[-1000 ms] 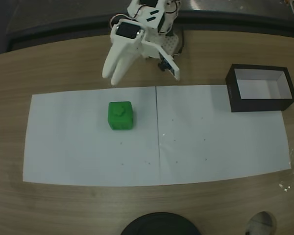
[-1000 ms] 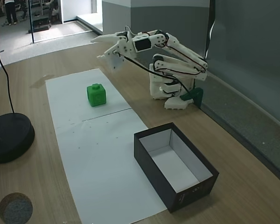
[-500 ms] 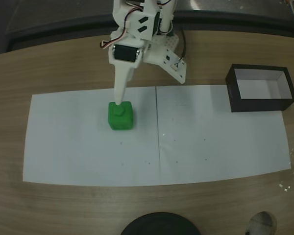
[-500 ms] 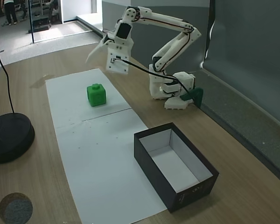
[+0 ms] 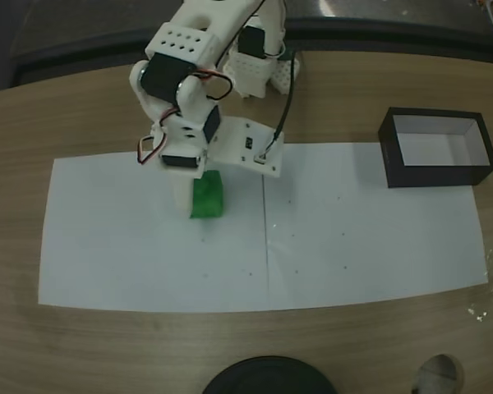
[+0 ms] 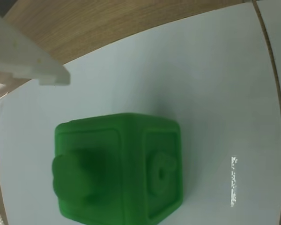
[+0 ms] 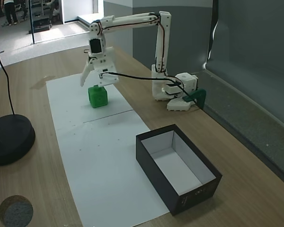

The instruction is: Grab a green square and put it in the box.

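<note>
Cube [image 7: 98, 96], the green square of the task, sits on the white paper [image 5: 131, 246] on the counter [image 5: 82, 107], unlifted. In a fixed view it lies at about 10 o'clock from the middle of the sheet, with the arm's wrist covering its upper part; its visible green face [image 5: 207, 199] pokes out below the wrist. The box [image 5: 437, 148] stands well apart, at about 2 o'clock in that view, open side up and with nothing in it.

The step in hand looks like the reach-and-align before the grasp. The tool [image 7: 93, 80] hangs just above the cube with its fingers spread, one finger [image 7: 86, 74] angled out to the side, and nothing is pinched. In the wrist view a white finger edge [image 6: 25, 61] sits at 10 o'clock, apart from the cube [image 6: 119, 171].

The next move probably calls for lowering until the fingers straddle two opposite faces, then pressing together. The raised bump could get in the way if the tool comes down off-centre.

The cube has no real long axis, its sides being about equal. Its bump [image 6: 75, 180] points up in the side fixed view, and toward 9 o'clock in the wrist view. Its faces run roughly square to the paper's edges.
</note>
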Robot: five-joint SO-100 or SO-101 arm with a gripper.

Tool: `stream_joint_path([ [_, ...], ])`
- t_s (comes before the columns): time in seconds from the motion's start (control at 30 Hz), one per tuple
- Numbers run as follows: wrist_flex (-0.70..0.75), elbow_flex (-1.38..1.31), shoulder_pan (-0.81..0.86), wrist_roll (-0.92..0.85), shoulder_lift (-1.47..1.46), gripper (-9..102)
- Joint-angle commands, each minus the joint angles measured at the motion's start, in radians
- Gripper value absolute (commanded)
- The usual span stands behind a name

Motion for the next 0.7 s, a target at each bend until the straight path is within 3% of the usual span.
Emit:
stream_joint_path([
  [0.0,0.003,-0.046,-0.009,-0.005,-0.011,39],
  [0.33,-0.025,-0.048,-0.012,-0.002,-0.098,37],
  [0.67,-0.054,-0.060,-0.017,-0.002,-0.166,12],
])
